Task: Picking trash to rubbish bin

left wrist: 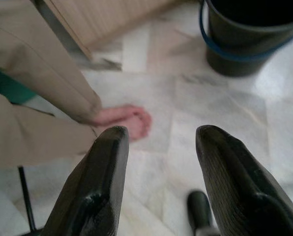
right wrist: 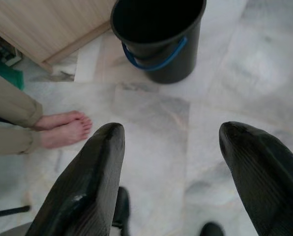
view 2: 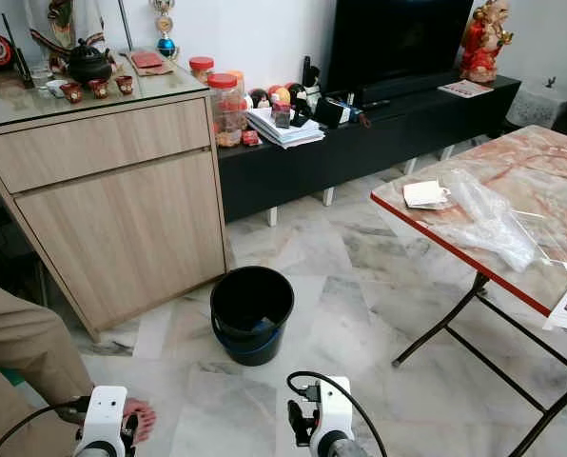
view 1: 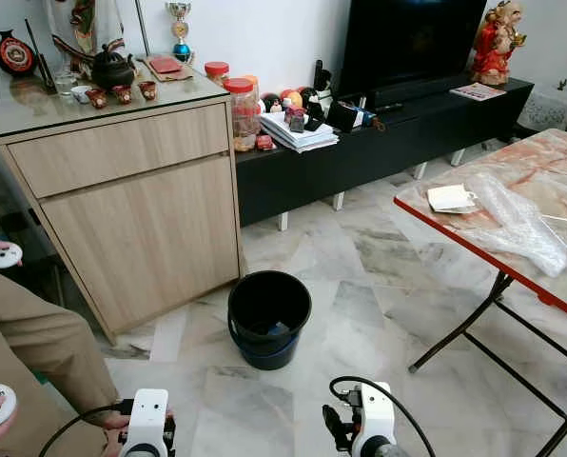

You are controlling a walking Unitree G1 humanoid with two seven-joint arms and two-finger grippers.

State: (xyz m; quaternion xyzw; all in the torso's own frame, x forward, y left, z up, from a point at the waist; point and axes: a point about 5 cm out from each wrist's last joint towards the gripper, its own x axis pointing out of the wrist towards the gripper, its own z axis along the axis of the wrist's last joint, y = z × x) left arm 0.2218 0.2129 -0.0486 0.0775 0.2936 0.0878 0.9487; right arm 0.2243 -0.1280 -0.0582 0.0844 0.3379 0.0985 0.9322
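Both arms hang low over the marble floor, nothing picked yet. The left end effector [left wrist: 159, 147] is released, its two ribbed black fingers spread with bare tile between them; the right end effector [right wrist: 171, 142] is likewise released and empty.

The rubbish bin [view 1: 269, 317], a round black plastic bucket with a blue bail handle, stands on the floor at about 12 o'clock from the robot, just off the corner of the wooden cabinet [view 1: 131, 219]. The likely trash lies on the worktop [view 1: 550, 171], a folding table with a glossy reddish marble-pattern top, red edge and thin black legs, at roughly 2 o'clock: a flat white card [view 1: 451, 198] and, beside it toward the robot, a limp clear plastic bag [view 1: 517, 221].

To do this step well, I judge the robot should turn toward 2 o'clock and close in squarely before reaching with the right arm. The card is stiff enough to pinch at an edge; the film is slippery and would need gathering. A seated person's bare foot [right wrist: 63, 129] rests on the floor at about 9 o'clock, so the left arm wants care.
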